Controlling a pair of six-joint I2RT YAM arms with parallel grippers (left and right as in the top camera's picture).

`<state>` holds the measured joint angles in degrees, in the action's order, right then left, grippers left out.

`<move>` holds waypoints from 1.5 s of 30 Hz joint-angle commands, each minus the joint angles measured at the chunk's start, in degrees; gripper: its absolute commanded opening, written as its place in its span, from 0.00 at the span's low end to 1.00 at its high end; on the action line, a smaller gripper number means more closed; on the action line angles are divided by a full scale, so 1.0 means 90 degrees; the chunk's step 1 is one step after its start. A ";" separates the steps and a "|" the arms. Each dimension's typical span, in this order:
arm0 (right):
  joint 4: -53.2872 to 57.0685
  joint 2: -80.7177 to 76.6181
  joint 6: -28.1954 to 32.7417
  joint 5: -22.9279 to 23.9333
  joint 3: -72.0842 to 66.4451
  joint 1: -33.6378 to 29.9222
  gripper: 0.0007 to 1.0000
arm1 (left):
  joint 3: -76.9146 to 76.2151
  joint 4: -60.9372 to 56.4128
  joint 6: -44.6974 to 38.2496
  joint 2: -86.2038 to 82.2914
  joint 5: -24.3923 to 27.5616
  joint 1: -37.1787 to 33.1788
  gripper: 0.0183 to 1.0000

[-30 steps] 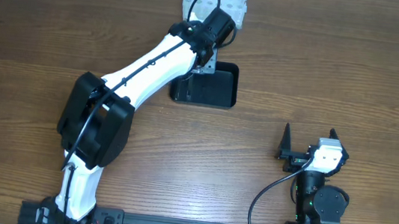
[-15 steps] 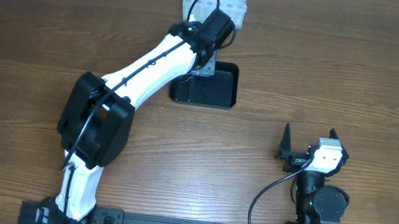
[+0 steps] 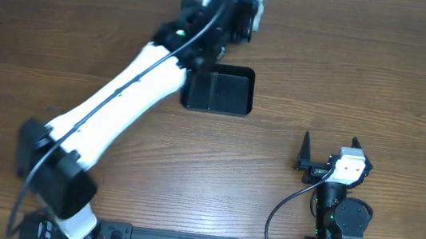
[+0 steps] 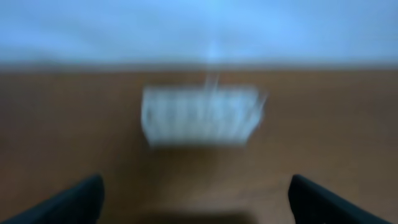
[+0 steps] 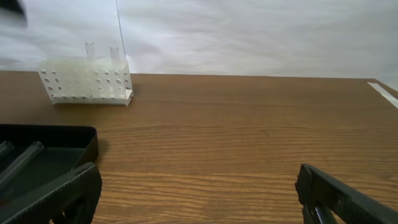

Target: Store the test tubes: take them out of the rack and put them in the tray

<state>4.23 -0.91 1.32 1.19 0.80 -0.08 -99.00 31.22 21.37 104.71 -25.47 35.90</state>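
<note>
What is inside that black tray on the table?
At least two clear test tubes lie flat inside the black tray. From above, the left arm covers one corner of the tray, so anything lying there is hidden.

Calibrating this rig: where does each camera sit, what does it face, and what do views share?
Top view: fixed overhead, looking down on the table; left arm stretched far, right gripper open near its base.
Left wrist view: on the left wrist, facing the rack; left gripper open in front.
Right wrist view: on the right wrist, low, looking past the tray to the rack; right gripper open.
Shared: both wrist views show the rack; top and right wrist views, the tray.
</note>
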 commanded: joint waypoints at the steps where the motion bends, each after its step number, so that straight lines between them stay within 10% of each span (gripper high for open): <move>1: -0.0015 0.0066 0.0005 0.0012 -0.0056 -0.0024 0.99 | 0.0024 -0.0532 -0.1418 -0.0619 -0.0007 -0.0211 0.99; 12: -0.0015 0.0066 0.0005 0.0012 -0.0056 -0.0024 0.99 | 0.2329 -0.2528 -0.1877 -0.2705 0.1982 -0.1761 1.00; 45: -0.0015 0.0066 0.0005 0.0012 -0.0056 -0.0024 0.99 | 1.0962 -0.4551 -0.1829 -1.1254 0.3291 -0.3325 1.00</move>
<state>4.23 -0.91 1.37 1.19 0.78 -0.08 -2.07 -11.31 5.34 6.33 2.35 6.28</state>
